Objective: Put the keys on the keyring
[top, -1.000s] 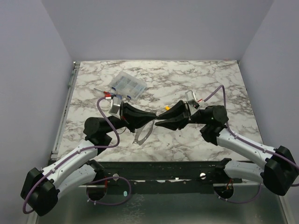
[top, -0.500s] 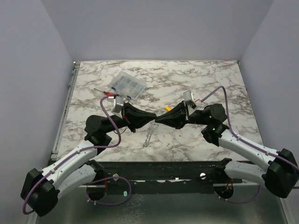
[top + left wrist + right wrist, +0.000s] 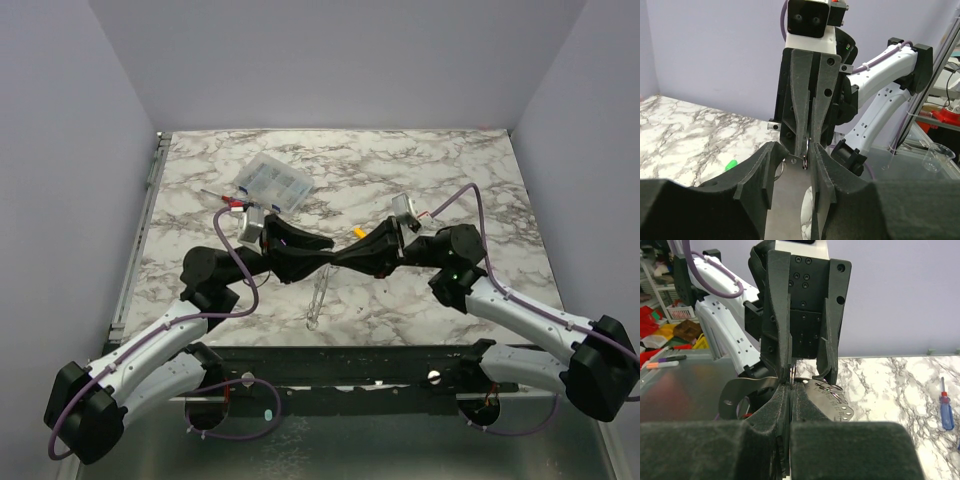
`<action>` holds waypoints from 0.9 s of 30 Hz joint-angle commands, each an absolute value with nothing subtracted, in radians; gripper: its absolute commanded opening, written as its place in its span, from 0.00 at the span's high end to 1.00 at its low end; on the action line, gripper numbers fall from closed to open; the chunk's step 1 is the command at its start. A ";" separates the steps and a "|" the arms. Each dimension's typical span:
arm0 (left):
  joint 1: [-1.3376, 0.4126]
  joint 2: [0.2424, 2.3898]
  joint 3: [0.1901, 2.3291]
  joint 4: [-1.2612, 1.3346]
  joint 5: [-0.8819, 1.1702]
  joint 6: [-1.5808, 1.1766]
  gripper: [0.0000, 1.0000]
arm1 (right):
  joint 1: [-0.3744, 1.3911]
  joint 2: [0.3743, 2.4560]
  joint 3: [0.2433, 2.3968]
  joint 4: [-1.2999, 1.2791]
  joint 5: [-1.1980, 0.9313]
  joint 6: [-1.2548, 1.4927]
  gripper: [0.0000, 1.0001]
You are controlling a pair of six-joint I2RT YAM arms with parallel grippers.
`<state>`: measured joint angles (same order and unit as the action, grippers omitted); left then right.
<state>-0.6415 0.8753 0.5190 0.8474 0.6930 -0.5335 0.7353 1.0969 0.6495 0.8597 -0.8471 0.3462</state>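
Right jaws pinch the keyring (image 3: 752,383); left jaws stand apart.

I can read no words, numbers, labels or brand marks anywhere in my views. The silver band of the keyring (image 3: 835,401), just past my right gripper (image 3: 790,385), carries a row of small dots, too blurred to read as lettering.

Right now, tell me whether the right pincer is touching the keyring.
Touching. The right wrist view shows the right pincer shut on the keyring, with no gap at the band.
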 commanded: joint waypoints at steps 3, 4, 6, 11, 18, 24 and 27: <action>-0.645 0.893 0.534 0.851 0.728 -0.555 0.69 | 0.745 1.110 0.648 1.050 -0.847 0.408 0.99; -0.645 0.896 0.533 0.857 0.728 -0.560 0.73 | 0.745 1.112 0.647 1.055 -0.847 0.409 0.99; -0.647 0.903 0.532 0.869 0.732 -0.568 0.87 | 0.745 1.115 0.647 1.068 -0.848 0.416 0.99; -0.647 0.905 0.528 0.885 0.730 -0.582 1.00 | 0.745 1.128 0.631 1.140 -0.850 0.451 0.99; -0.646 0.882 0.525 0.882 0.718 -0.567 1.00 | 0.744 1.107 0.620 1.063 -0.843 0.417 0.65; -0.643 0.854 0.528 0.852 0.722 -0.533 1.00 | 0.745 1.043 0.625 0.840 -0.818 0.296 0.55; -0.643 0.845 0.537 0.817 0.728 -0.506 1.00 | 0.745 1.012 0.643 0.711 -0.802 0.224 0.54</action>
